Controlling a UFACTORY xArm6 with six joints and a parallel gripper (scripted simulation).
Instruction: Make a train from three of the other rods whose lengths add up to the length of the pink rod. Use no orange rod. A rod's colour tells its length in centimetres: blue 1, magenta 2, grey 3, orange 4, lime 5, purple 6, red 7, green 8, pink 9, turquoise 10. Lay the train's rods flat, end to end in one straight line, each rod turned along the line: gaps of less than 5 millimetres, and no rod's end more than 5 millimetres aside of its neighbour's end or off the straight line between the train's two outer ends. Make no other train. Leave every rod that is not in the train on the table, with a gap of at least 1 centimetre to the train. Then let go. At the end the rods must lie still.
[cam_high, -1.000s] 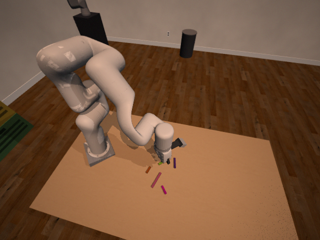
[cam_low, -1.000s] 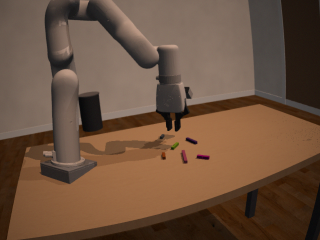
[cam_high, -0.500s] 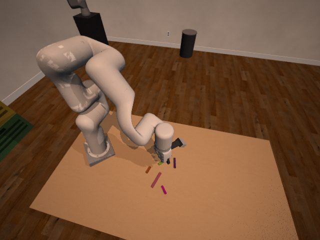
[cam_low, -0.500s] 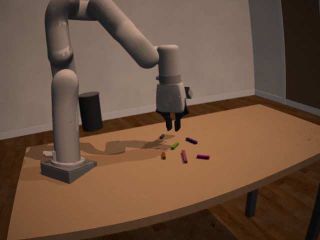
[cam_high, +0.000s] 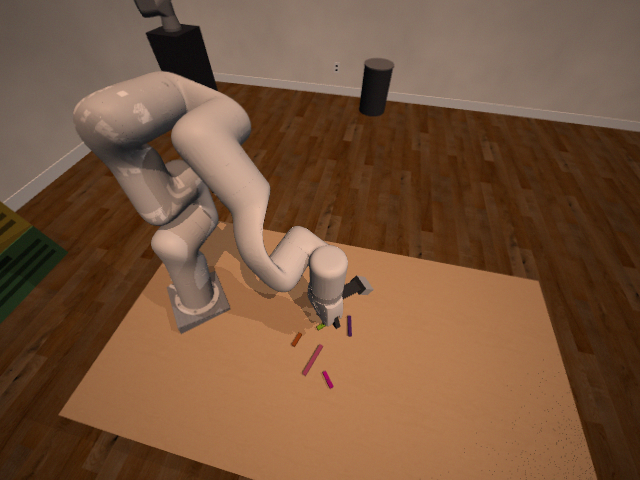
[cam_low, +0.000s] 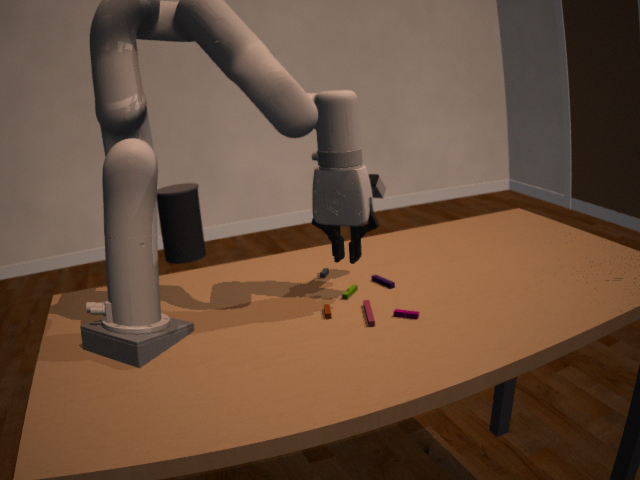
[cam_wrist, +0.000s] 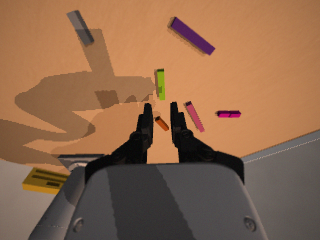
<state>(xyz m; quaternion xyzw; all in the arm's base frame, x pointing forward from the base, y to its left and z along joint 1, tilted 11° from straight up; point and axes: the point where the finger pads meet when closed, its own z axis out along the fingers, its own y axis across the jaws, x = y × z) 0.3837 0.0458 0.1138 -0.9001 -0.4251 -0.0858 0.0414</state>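
My gripper (cam_high: 330, 324) (cam_low: 346, 256) (cam_wrist: 161, 111) hangs well above the table with its fingers drawn close together, and nothing is between them. A lime rod (cam_high: 320, 326) (cam_low: 349, 291) (cam_wrist: 160, 84) lies flat roughly below it. A purple rod (cam_high: 349, 326) (cam_low: 383, 281) (cam_wrist: 192, 36) lies just right of it. The long pink rod (cam_high: 312, 360) (cam_low: 368, 313) (cam_wrist: 194, 116) lies nearer the front. A magenta piece (cam_high: 327, 379) (cam_low: 405, 313) (cam_wrist: 229, 114) shows a seam, like two short rods end to end. A grey rod (cam_low: 324, 272) (cam_wrist: 80, 26) lies behind; the arm hides it in the top view.
A short orange rod (cam_high: 296, 339) (cam_low: 327, 311) (cam_wrist: 161, 123) lies left of the pink rod. The arm's base (cam_high: 196, 307) (cam_low: 135, 338) stands at the table's back left. All the rods but the two touching magenta ones lie apart from each other near the table's (cam_high: 439, 387) middle.
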